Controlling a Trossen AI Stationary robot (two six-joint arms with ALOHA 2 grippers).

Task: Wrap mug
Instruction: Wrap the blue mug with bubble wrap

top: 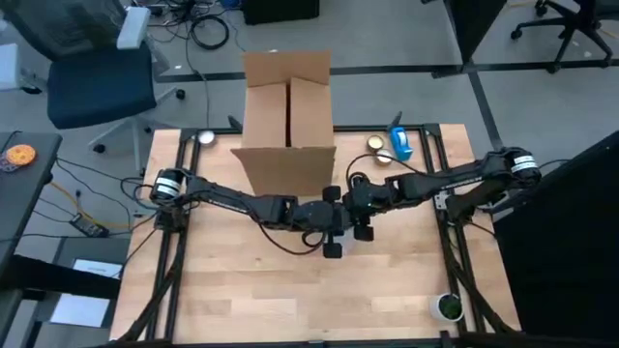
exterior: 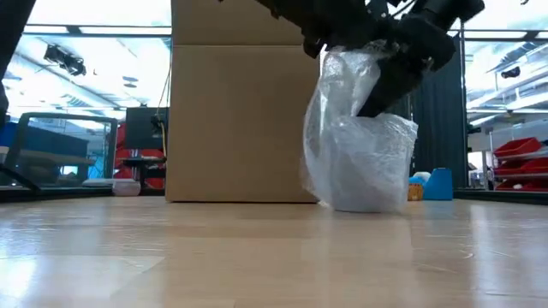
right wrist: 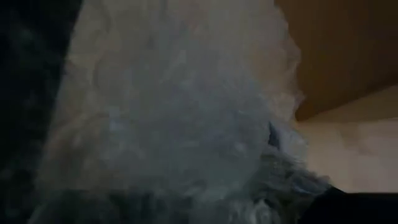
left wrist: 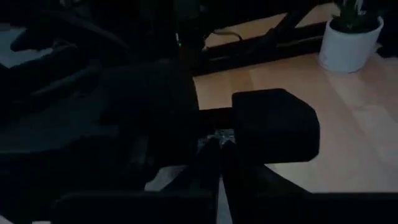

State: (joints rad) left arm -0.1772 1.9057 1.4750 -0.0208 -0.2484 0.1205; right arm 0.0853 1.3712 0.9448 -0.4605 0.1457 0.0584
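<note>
A bundle of clear bubble wrap stands on the table in front of the cardboard box. Its lower part is round and rests on the wood. Its upper part is gathered and drawn up into the grippers. The mug is hidden inside the wrap. Both arms meet over the bundle at the table's middle. My left gripper comes from the left and is shut on the wrap. My right gripper comes from the right and is close against the bundle, whose wrap fills the right wrist view. My left gripper pinches a small gathered bit of the bubble wrap between its two fingers, at the top of the bundle. It comes from the table's left, slanting down. The bundle stands below it with its base on the table.
The open cardboard box stands at the back, with one flap lying toward the grippers. A blue object and a round tin sit at the back right. A small potted plant stands near the front right corner. The near half of the table is bare wood.
</note>
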